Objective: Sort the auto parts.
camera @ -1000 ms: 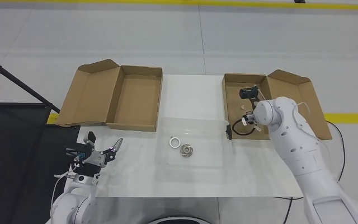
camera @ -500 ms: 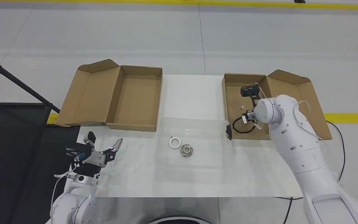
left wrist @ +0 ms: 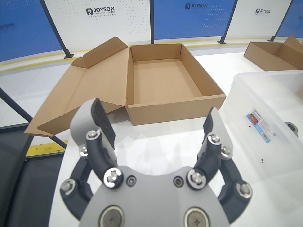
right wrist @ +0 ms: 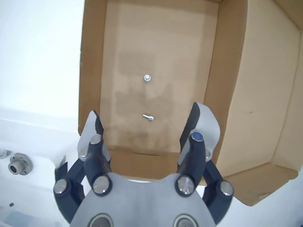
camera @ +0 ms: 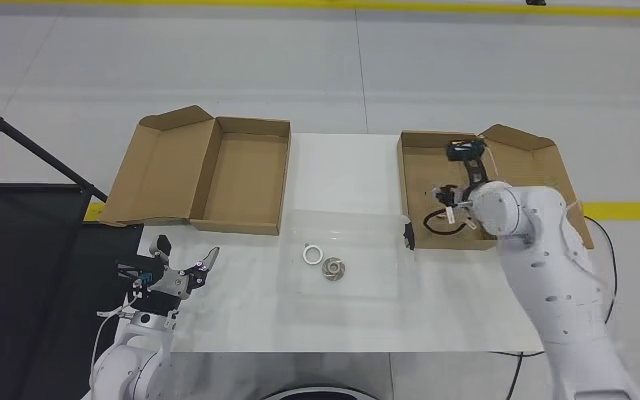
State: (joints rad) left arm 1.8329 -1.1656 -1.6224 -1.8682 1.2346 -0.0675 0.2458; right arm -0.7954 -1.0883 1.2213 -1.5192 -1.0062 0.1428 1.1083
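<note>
Logo print on white wall panels [left wrist: 100, 11] at rear, colour sticker [left wrist: 259, 124] w/ barcode on clear bin [left wrist: 260, 90], sticker txt too small to read.

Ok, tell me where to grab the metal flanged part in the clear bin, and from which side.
Grip the flanged part by its raised central hub, coming straight down from above into the clear bin. It seems to lie flange-down, hub up, so the flat rim offers little edge; the white ring beside it stands apart.
</note>
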